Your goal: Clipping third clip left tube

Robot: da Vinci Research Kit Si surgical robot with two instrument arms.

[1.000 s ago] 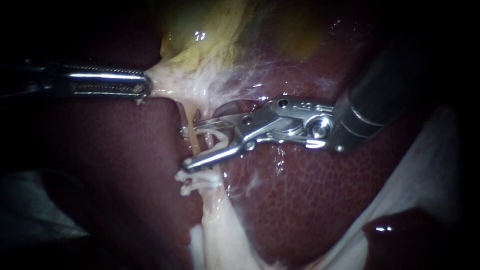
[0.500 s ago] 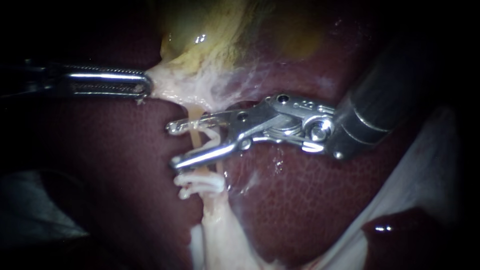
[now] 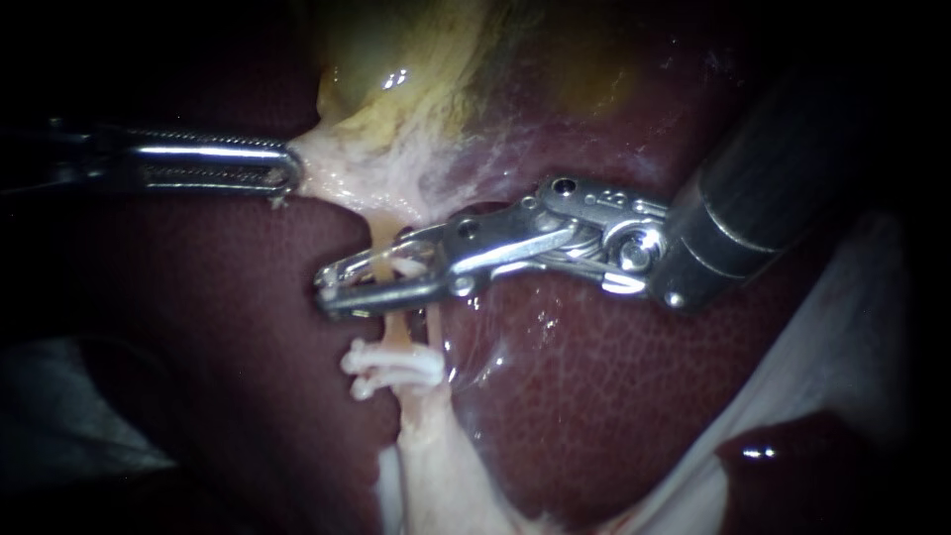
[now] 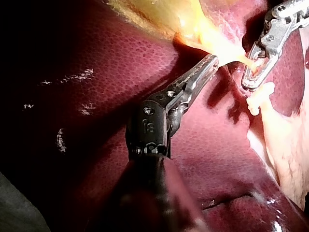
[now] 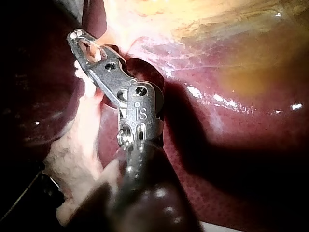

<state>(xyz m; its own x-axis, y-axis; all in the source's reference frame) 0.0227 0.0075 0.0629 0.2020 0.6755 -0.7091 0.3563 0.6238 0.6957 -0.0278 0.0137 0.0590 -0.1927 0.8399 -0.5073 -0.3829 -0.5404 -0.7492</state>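
A thin tan tube runs down from the pale tissue under the yellow gallbladder. My right instrument comes in from the right. Its two metal jaws are pressed close on the tube, with a white clip between them. Just below lie white clips on the same tube. My left instrument is shut on the pale tissue at the gallbladder's neck and holds it taut to the left. The left wrist view shows my left instrument beside my right instrument. The right wrist view shows my right instrument around the tube.
Dark red liver lies under and around the tube. A pale strip of tissue continues down below the clips. White gauze sits at the left edge.
My right instrument has slid left across the tube and its jaws have narrowed from wide open to pressed on it. My left instrument has held still.
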